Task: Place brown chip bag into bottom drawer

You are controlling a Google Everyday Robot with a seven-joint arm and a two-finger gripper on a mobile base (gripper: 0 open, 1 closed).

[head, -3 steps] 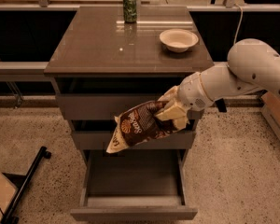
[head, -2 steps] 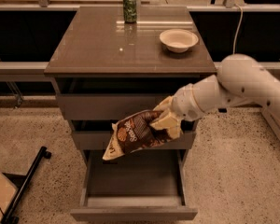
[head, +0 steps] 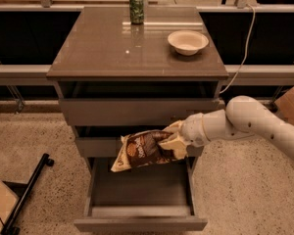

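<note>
The brown chip bag (head: 139,151) is dark brown with pale cream ends. It hangs tilted, lower end to the left, in front of the middle drawer and above the open bottom drawer (head: 139,223). My gripper (head: 172,140) is shut on the bag's right end, reaching in from the right on the white arm. The bottom drawer is pulled out toward the camera and its inside looks bare.
A green can (head: 136,8) and a cream bowl (head: 187,41) stand on the cabinet top (head: 112,48). A black stand leg (head: 27,195) lies on the floor at the left. A cardboard box (head: 290,105) sits at the right edge.
The arm has lowered with the bag. The bag now hangs lower, closer over the open bottom drawer.
</note>
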